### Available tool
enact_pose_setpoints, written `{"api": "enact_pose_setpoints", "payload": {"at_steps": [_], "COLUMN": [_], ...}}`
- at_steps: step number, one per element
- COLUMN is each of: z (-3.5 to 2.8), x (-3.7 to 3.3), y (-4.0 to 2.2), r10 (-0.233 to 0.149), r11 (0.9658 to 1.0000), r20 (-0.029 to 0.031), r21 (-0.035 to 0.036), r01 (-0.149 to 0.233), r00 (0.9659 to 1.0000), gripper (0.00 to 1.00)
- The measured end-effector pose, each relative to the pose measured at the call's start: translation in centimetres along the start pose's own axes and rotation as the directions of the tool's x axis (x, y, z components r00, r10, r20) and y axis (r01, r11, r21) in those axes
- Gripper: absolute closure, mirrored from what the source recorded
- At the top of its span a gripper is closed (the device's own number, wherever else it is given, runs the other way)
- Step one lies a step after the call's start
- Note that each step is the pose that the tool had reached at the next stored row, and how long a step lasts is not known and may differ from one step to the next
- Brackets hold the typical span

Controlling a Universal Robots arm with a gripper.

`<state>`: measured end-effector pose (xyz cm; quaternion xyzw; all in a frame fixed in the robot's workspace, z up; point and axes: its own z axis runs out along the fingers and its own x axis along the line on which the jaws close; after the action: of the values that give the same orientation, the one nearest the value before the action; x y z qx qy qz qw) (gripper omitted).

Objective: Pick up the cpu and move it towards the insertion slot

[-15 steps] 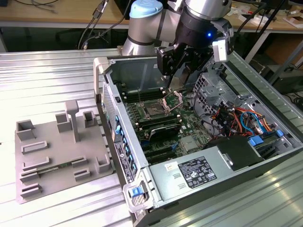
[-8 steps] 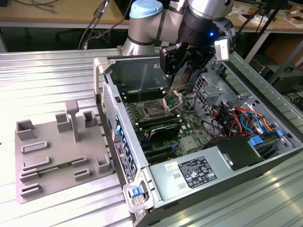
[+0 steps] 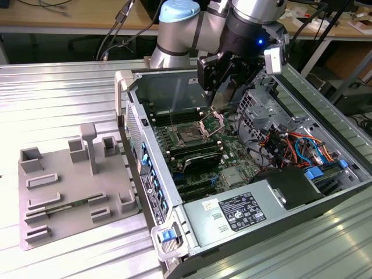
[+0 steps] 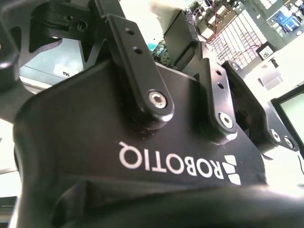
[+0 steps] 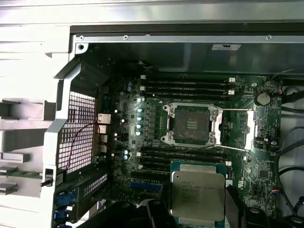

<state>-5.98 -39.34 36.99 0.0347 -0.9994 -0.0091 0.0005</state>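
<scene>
one claw (image 3: 224,93) holds cpu (image 5: 197,194) near insertion slot (image 5: 190,124).

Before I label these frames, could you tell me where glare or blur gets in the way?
Exterior view: bright glare on the ribbed metal table. Second wrist view: blown-out white background, claw body near and soft. First wrist view: evenly lit, the cpu and insertion slot clear.

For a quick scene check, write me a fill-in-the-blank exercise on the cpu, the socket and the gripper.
1. The cpu is held in the ____, above the board.
2. The socket is ____, with no chip in it.
3. The socket's metal frame is swung ____.
4. The grey fixture lies outside the case, on the exterior view's ____.

Missing words: gripper; empty; open; left
</scene>
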Motion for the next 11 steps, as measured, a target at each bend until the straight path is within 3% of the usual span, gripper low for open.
{"api": "enact_pose_setpoints", "payload": {"at_steps": [11], "z": [0.25], "x": [-1.15], "y": [0.88], "r10": [0.0], "r11": [1.0], "r20": [0.0], "r21": [0.0], "r01": [0.0], "r00": [1.0], "gripper": [0.47]}}
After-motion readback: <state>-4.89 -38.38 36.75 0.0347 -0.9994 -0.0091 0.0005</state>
